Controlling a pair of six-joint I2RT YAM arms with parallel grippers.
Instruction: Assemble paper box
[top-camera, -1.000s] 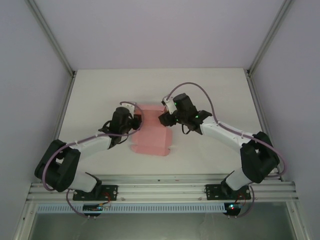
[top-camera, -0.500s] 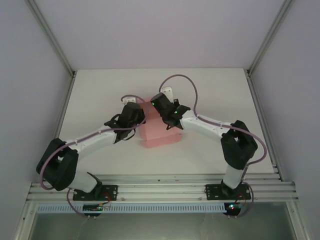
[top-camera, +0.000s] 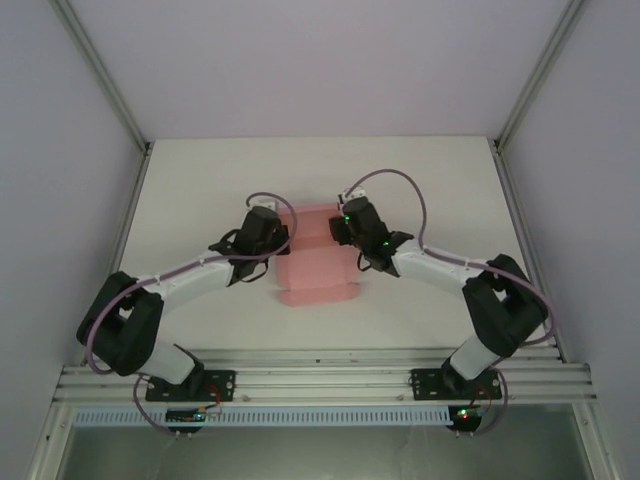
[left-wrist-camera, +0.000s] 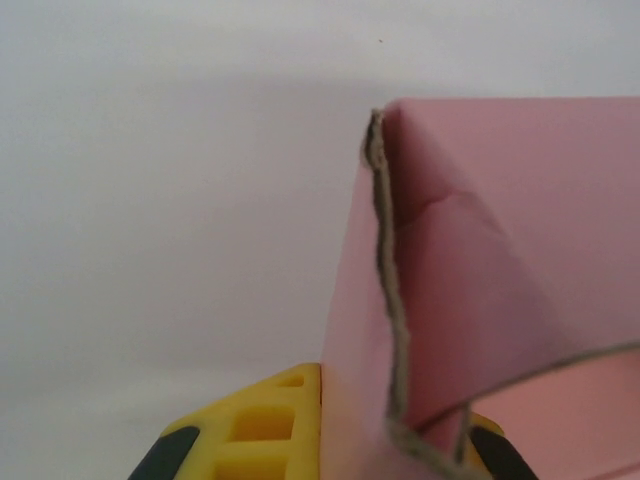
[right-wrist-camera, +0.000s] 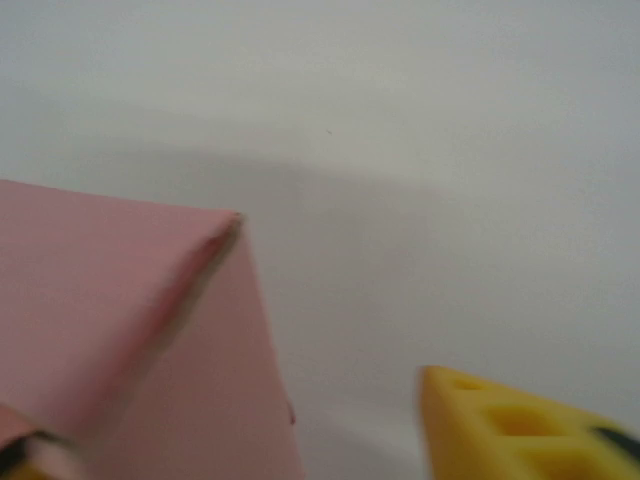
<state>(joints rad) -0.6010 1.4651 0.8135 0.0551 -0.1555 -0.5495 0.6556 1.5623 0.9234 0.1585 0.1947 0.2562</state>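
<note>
White, matte tabletop (top-camera: 200, 190) and pale enclosure walls surround the work. A panel of the paper box (top-camera: 318, 272) is clenched between the yellow fingers (left-wrist-camera: 250, 440) of the left gripper (top-camera: 282, 240). The card's raw, fibrous cut edge is seen rising out of that grip, and a soft crease runs across the panel beside it.

The right gripper (top-camera: 338, 228) is shown with its jaws parted. One yellow, ribbed finger (right-wrist-camera: 520, 430) stands clear of the card, with bare table visible between them. The other is only glimpsed at the lower-left corner by the pink sheet, so nothing is judged to be gripped on that side.

Further out, the box lies at the middle of the table, between the two grippers. Its far part is lifted into a folded ridge, and its near part is spread flat towards the arm bases.

The step in hand is judged to be the raising of a side panel, with assembly far from complete. The next move would call for the right jaws to be closed on, or pressed against, the opposite flap once the left hold on the sheet is released. The plain, thin pink card is expected to buckle or crease if it is squeezed off its fold lines.
</note>
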